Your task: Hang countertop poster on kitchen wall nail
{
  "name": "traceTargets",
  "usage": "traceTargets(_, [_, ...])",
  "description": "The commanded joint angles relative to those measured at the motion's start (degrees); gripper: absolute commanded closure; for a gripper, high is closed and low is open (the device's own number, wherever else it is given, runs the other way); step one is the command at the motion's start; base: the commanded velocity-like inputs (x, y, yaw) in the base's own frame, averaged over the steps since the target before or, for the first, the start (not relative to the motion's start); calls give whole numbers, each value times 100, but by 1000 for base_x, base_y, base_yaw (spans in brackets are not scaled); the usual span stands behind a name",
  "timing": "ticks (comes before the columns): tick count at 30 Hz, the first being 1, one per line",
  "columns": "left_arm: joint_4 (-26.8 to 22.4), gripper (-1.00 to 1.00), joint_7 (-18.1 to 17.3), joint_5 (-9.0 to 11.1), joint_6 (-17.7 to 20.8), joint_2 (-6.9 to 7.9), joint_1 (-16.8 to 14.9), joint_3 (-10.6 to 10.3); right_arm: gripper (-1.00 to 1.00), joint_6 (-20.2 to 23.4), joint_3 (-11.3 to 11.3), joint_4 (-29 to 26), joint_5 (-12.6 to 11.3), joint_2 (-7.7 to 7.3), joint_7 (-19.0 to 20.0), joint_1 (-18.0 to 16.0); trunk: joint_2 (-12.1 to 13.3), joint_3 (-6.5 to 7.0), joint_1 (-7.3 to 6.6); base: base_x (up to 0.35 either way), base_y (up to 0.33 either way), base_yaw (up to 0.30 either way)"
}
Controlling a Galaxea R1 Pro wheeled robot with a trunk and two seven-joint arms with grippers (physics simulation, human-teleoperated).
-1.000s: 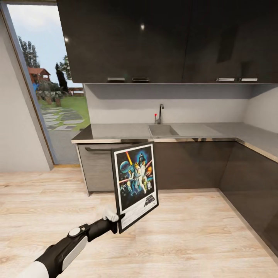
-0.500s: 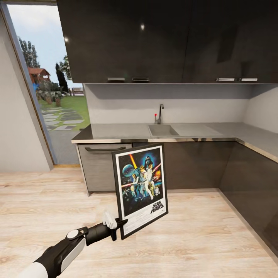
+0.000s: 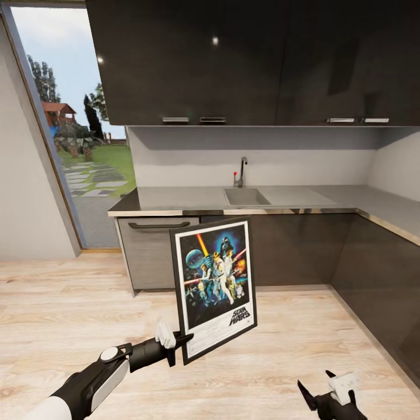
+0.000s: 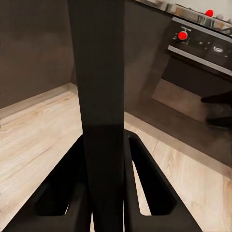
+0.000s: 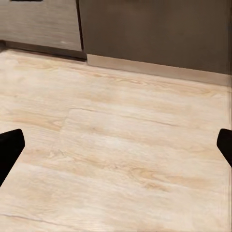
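Before grey countertop (image 3: 192, 198), left tool (image 3: 178, 343) clamps poster (image 3: 214, 286) upright.

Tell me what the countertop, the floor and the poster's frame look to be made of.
The countertop looks like matte grey metal, with a shiny strip along its front edge; it could also be a grey laminate. The floor looks like pale wood planks, with visible grain and board seams. The poster has a thin black frame; whether it is plastic or painted wood cannot be told. This is a render.

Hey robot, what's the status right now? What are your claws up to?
Left claw shut on poster, held upright, off the countertop. Right claw open, over bare floor. No wall nail in sight yet.
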Motion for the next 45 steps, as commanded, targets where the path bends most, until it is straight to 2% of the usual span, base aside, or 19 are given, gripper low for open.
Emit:
traceTargets(1, [10, 100, 5, 47, -34, 7, -9, -41, -100, 98, -41, -26, 5, -27, 48, -59, -3, -5, 0, 0, 0, 0])
traceTargets(4, [27, 100, 4, 47, -36, 10, -9, -46, -100, 827, -150, -185, -12, -161, 106, -320, -3, -5, 0, 0, 0, 0])
traceTargets(8, [32, 100, 3, 47, -36, 11, -9, -48, -100, 1167, -181, -282, -23, -215, 249, -559, -3, -5, 0, 0, 0, 0])
traceTargets(10, [34, 100, 3, 47, -36, 11, -9, -49, -100, 1331, -203, -325, -13, -246, 962, -900, -3, -5, 0, 0, 0, 0])
traceTargets(13, [31, 100, 3, 47, -36, 11, -9, -53, -100, 1403, -216, -333, -5, -266, 1508, -1052, -3, -5, 0, 0, 0, 0])
traceTargets(16, [26, 100, -2, 41, -35, 11, -9, -75, -100, 1606, -231, -342, -9, -430, 2342, -1222, -3, -5, 0, 0, 0, 0])
traceTargets(17, [26, 100, -3, 41, -35, 11, -9, -88, -100, 1628, -232, -342, -13, -465, 2452, -1259, -3, -5, 0, 0, 0, 0])
traceTargets(19, [27, 100, -88, 39, -31, 11, -9, -225, -100, 1854, -236, -314, -21, -644, 3125, -1546, -3, -5, 0, 0, 0, 0])
traceTargets(20, [27, 100, -199, 39, -30, 11, -9, -273, -100, 2059, -236, -308, -21, -686, 3434, -1667, -3, -5, 0, 0, 0, 0])
traceTargets(21, [27, 100, -414, 35, -29, 11, -9, -314, -100, 2421, -237, -303, -22, -731, 3919, -1862, -3, -5, 0, 0, 0, 0])
traceTargets(24, [27, 100, -595, 32, -27, 11, -9, -337, -100, 2751, -236, -296, -18, -775, 4436, -2097, -3, -5, 0, 0, 0, 0])
traceTargets(27, [9, 100, -688, 35, -27, 11, -9, -349, -100, 2911, -235, -272, -13, -794, 4733, -2233, -3, -5, 0, 0, 0, 0])
traceTargets(31, [-25, 100, -797, 32, -26, 11, -9, -355, -100, 2959, -231, -254, -2, -798, 4834, -2282, -3, -5, 0, 0, 0, 0])
traceTargets(36, [-47, 100, -1192, 25, -15, 14, -9, -347, -100, 2981, -222, -249, 16, -806, 4896, -2310, -3, -5, 0, 0, 0, 0])
traceTargets(39, [-50, 100, -1284, 28, -12, 21, -9, -338, -100, 2987, -221, -249, 19, -836, 5059, -2323, -3, -5, 0, 0, 0, 0])
traceTargets(45, [-135, 100, -1343, 28, -10, 34, -9, -332, -100, 2990, -219, -246, 22, -1051, 5875, -2338, -3, -5, 0, 0, 0, 0])
